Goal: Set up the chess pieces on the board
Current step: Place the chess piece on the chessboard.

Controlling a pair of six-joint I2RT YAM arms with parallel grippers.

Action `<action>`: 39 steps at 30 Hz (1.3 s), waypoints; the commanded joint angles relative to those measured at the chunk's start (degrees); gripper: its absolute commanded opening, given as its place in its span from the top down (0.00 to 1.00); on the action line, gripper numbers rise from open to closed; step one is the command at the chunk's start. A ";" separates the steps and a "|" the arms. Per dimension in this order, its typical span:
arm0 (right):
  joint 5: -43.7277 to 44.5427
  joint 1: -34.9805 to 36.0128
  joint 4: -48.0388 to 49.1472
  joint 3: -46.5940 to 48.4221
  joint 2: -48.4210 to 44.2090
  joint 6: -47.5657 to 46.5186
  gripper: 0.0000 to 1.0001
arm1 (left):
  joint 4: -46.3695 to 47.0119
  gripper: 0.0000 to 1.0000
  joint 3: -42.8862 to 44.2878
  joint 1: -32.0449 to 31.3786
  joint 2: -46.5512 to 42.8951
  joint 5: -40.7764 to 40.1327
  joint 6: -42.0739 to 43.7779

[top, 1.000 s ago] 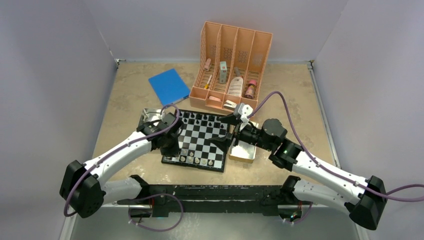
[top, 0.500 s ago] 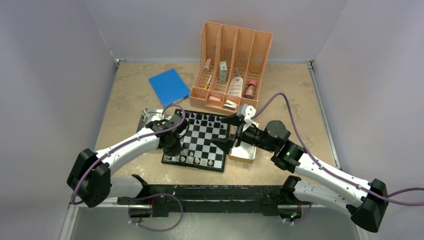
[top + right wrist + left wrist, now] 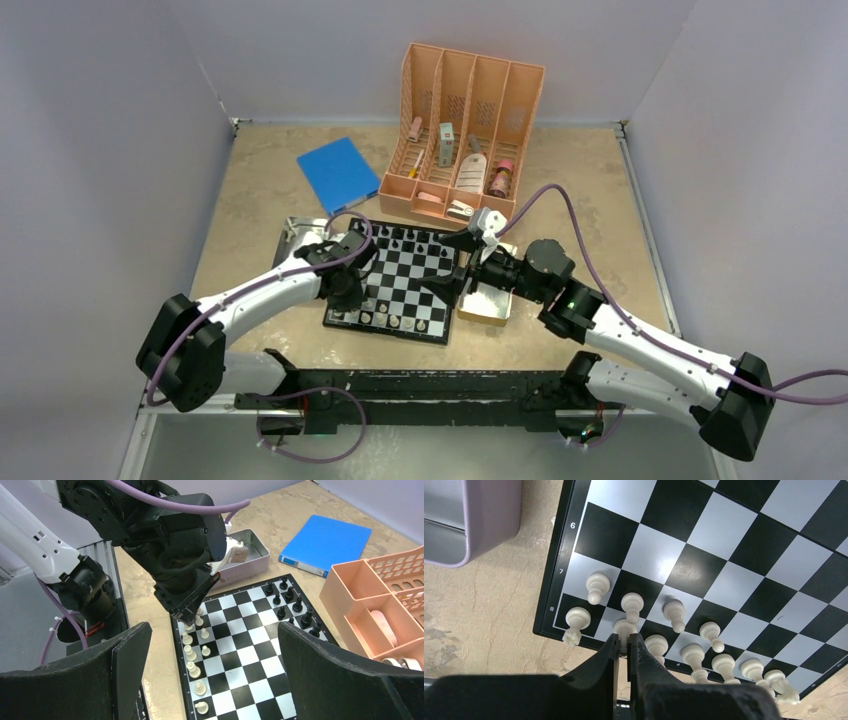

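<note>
Your left gripper [image 3: 624, 644] is clenched on a white chess piece [image 3: 624, 628] standing at the near left corner of the board [image 3: 724, 530]. The piece looks tiny, light, hard and slick, so pinch it low on the stem. Neighbouring pieces crowd both sides; move straight up. Your right gripper [image 3: 452, 263] hangs released over the board's right edge.
</note>
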 commanded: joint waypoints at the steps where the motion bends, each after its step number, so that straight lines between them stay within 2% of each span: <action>1: 0.90 0.02 2.59 0.35 -0.47 0.51 0.01 | 1.26 1.00 -0.37 -0.27 1.17 0.06 -0.23; 29: 1.43 -0.04 2.87 0.27 0.76 0.59 0.01 | -3.59 0.98 2.18 -0.26 2.01 -0.14 0.33; 32: 1.52 0.05 2.85 0.18 0.64 0.55 0.01 | -3.11 0.93 2.01 -0.26 2.24 0.06 0.44; 35: 1.60 0.01 2.70 0.22 0.30 0.59 0.01 | -2.59 0.84 2.13 -0.27 2.49 0.67 0.64; 39: 1.60 -0.03 2.98 0.08 0.45 0.67 0.01 | -0.88 0.76 3.10 -0.26 2.10 2.72 1.22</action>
